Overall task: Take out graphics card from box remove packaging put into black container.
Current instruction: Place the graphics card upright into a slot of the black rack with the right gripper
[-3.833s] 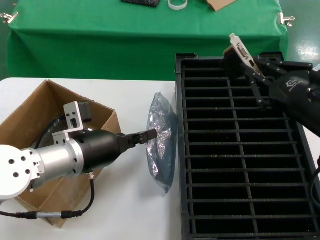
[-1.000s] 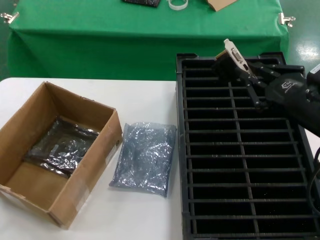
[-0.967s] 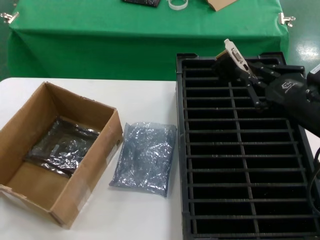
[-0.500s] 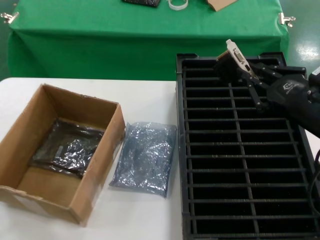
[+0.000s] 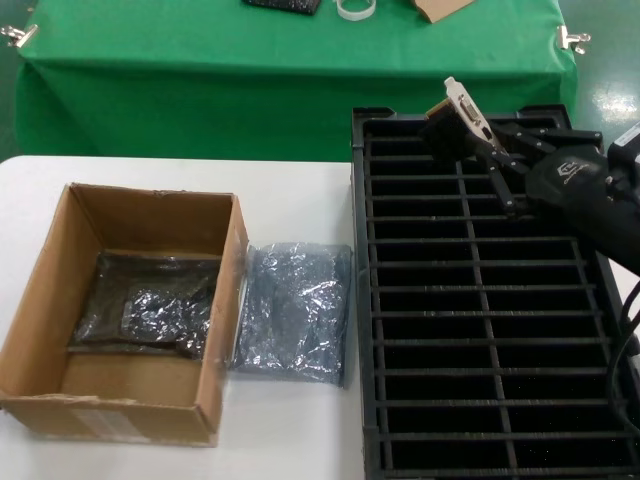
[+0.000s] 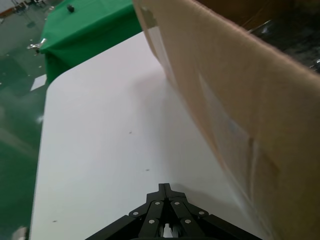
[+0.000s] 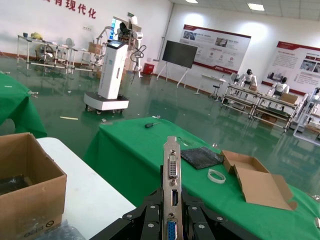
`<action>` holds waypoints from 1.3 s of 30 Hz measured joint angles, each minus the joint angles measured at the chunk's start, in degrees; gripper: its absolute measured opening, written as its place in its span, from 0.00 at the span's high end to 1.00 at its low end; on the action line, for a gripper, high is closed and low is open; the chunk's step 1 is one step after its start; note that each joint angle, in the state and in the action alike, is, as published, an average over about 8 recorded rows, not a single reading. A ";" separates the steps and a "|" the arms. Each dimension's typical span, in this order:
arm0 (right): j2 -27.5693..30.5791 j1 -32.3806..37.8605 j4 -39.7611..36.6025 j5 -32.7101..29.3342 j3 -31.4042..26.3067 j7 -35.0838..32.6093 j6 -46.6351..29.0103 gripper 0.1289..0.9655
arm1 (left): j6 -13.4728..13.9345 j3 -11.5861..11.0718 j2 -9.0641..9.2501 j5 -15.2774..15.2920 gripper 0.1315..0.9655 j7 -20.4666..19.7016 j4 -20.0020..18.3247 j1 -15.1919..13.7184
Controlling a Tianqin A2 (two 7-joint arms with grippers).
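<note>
Black tray [image 5: 480, 300] on white table [image 5: 290, 200], right gripper [image 5: 470, 135] pinching graphics card [image 5: 462, 108] above tray's far end, empty bag [image 5: 292, 312] between tray and cardboard box [image 5: 130, 300], left gripper [image 6: 165, 231] beside box, fingers unclear

White tabletop [image 5: 290, 195] in the foreground. Behind it, a table draped in green cloth [image 5: 200, 80], metal clips at its corners [image 5: 572, 38]. On the cloth: white tape ring [image 5: 354, 8], dark flat object [image 5: 283, 4] cut by the frame edge, brown cardboard piece [image 5: 440, 7]. Right wrist view: small open cardboard carton [image 7: 257, 182] on the green cloth, white ring [image 7: 216, 176] and black mat [image 7: 201, 157] beside it; beyond, green hall floor, white kiosk machine [image 7: 111, 75], dark display screen [image 7: 179, 53], wall posters [image 7: 215, 42]
</note>
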 joint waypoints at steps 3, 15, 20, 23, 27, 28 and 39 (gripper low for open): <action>-0.01 0.41 -0.69 0.64 -0.37 -0.53 0.16 0.92 | 0.95 0.00 -1.66 -0.05 0.99 -0.94 -3.74 0.93; 0.09 0.76 -1.30 1.12 -1.14 -0.83 0.85 0.92 | 3.24 0.01 -4.69 -0.52 0.99 -3.40 -11.86 2.99; 0.18 0.50 -0.95 0.90 -1.17 -0.53 1.09 0.92 | 2.97 0.01 -4.65 0.48 0.99 -5.56 -12.11 2.94; 0.27 0.32 -0.72 0.82 -1.16 -0.38 1.19 0.92 | 2.98 0.01 -4.72 1.39 0.99 -7.33 -12.66 3.00; 0.43 0.07 -0.41 0.79 -1.10 -0.22 1.33 0.92 | 3.65 0.01 -5.03 1.78 0.99 -8.80 -14.03 3.18; 0.48 0.00 -0.33 0.79 -1.07 -0.19 1.36 0.92 | 3.92 0.01 -5.08 1.44 0.99 -8.63 -14.24 3.15; 1.30 -1.03 0.72 1.07 -0.50 0.17 1.62 0.92 | 3.63 -4.36 -1.31 -11.24 0.99 6.13 -0.31 -4.17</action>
